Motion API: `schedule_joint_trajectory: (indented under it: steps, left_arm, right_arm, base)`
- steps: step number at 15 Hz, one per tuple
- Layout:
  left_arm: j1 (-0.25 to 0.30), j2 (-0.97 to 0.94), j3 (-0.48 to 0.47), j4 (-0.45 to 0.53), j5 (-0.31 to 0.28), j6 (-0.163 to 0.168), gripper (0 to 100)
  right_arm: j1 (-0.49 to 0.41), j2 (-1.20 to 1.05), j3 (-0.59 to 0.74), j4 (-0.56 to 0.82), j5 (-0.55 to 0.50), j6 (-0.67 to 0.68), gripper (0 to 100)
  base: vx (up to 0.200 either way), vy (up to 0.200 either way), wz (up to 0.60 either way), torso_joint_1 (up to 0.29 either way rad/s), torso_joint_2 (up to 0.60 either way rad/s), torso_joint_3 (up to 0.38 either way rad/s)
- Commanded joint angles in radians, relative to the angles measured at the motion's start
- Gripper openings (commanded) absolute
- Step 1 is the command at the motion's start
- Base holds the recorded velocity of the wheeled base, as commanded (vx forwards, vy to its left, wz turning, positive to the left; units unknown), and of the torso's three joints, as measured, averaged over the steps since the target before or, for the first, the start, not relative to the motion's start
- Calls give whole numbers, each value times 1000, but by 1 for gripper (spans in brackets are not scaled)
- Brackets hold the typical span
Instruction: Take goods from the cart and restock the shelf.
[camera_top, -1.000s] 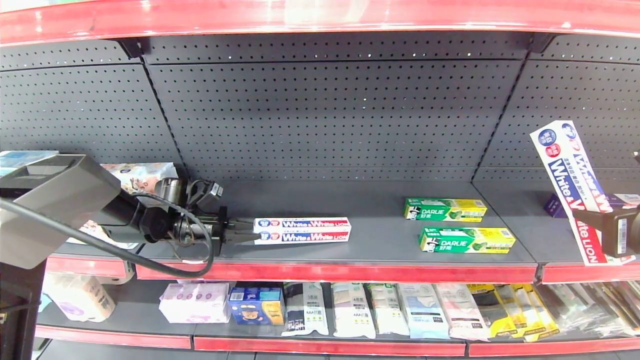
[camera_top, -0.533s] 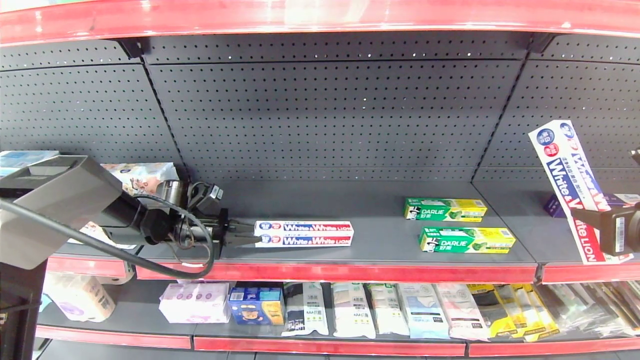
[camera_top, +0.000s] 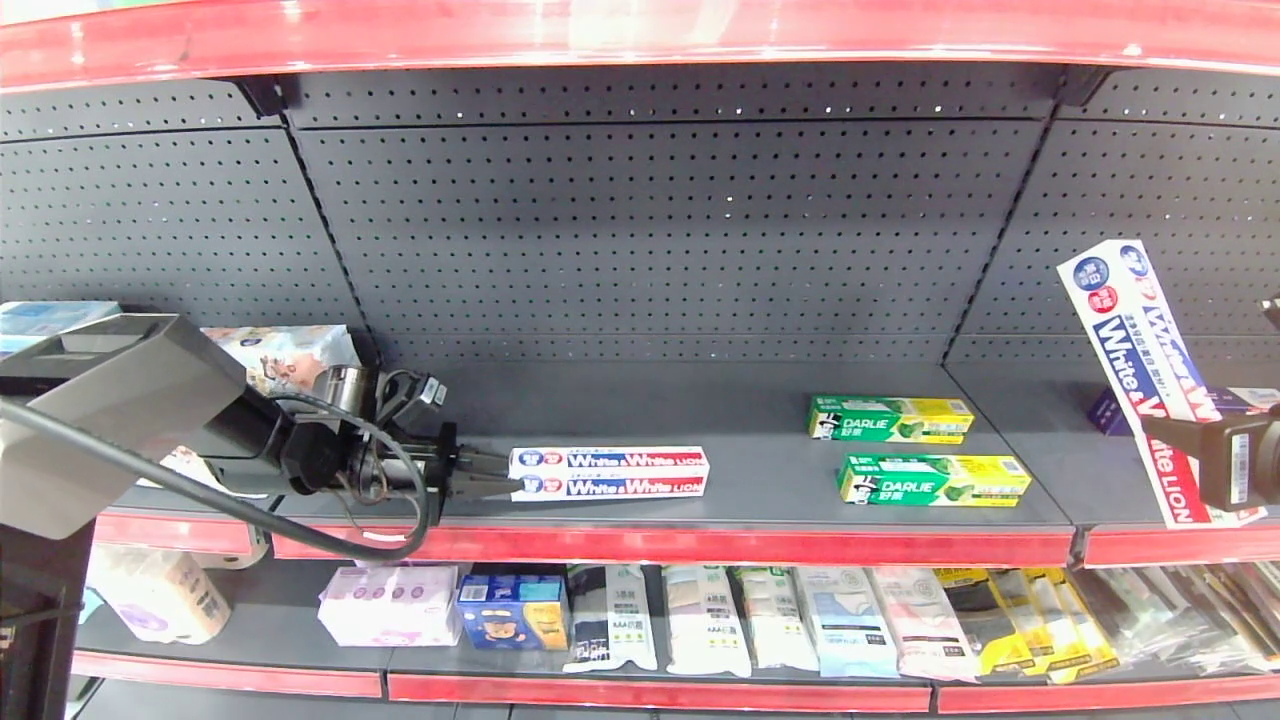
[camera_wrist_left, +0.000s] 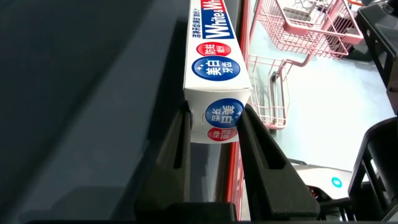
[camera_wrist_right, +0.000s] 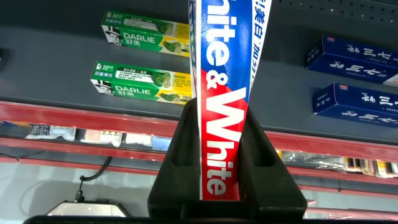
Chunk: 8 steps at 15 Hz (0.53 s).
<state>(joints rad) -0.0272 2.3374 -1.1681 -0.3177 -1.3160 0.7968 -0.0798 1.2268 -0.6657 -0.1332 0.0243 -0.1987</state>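
Left gripper (camera_top: 500, 482) – fingers closed on the end of a white toothpaste box (camera_top: 608, 473) lying flat on the shelf (camera_top: 760, 420), left of two green toothpaste boxes (camera_top: 933, 479); right gripper (camera_wrist_right: 219, 134) – clamped on a second white toothpaste box (camera_top: 1135, 350), held tilted upright.

The hand (camera_wrist_left: 216, 115) grips one end of a white box (camera_wrist_left: 214, 59) between its two black fingers (camera_wrist_left: 178, 146), each pressed against a long side of the box. The box stretches away from the fingers over the dark shelf (camera_wrist_left: 81, 93), parallel to the front edge and just inside the red lip (camera_wrist_left: 242, 25); whether it rests on the shelf cannot be told. Its upper face and near end carry round blue and red labels, with blue lettering farther along. Beyond the lip a pink wire cart (camera_wrist_left: 301, 31) stands on a pale floor (camera_wrist_left: 329, 118).
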Motion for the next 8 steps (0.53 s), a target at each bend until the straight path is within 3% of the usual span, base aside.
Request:
schedule_joint_trajectory:
  steps: [1,8]
  left_arm:
    - [-2,2,11,-1,0,2,0]
    - [-2,13,15,-1,-28,2,0]
  right_arm:
    - [0,0,-2,0,0,-2,0]
    - [0,8,-2,0,0,-1,0]
  base:
    - [0,0,0,0,0,0]
    - [0,0,0,0,0,0]
